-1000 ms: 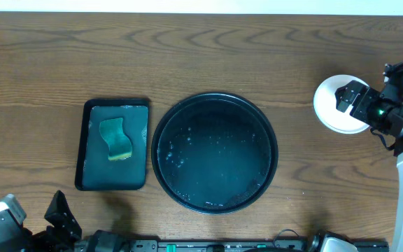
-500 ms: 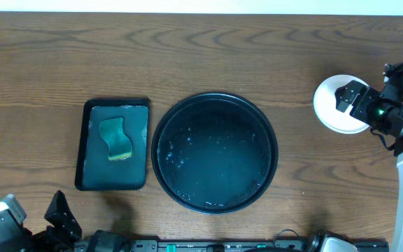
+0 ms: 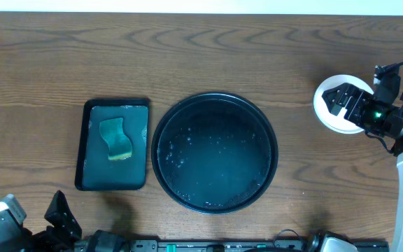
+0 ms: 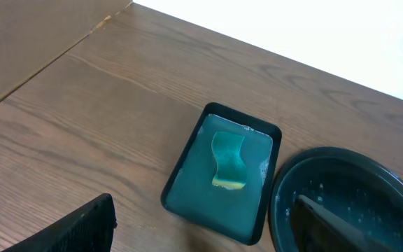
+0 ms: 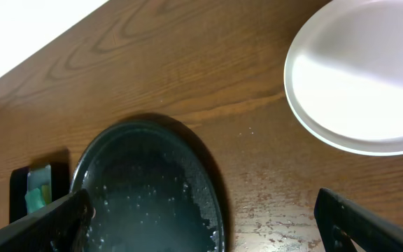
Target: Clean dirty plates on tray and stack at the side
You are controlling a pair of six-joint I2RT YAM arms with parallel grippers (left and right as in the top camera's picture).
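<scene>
The round black tray (image 3: 155, 150) lies mid-table, wet and speckled, with no plate on it; it also shows in the left wrist view (image 4: 285, 183) and the right wrist view (image 5: 145, 189). The plates (image 3: 325, 106) sit stacked on the bare wood at the right; the top one is white (image 5: 362, 77), with another rim just under it. My right gripper (image 3: 340, 99) hovers over that stack, open and holding nothing (image 5: 205, 231). My left gripper (image 3: 60, 220) is at the near left corner, open and holding nothing (image 4: 201, 231).
A dark-green rectangular tray (image 3: 89, 171) holding a green sponge (image 3: 115, 138) lies just left of the black tray. Water spots (image 5: 271, 210) mark the wood between the black tray and the plates. A pale wall runs along the table's far edge.
My right gripper has shifted slightly left over the stacked plates. The left arm, the tray and the sponge have not moved.
</scene>
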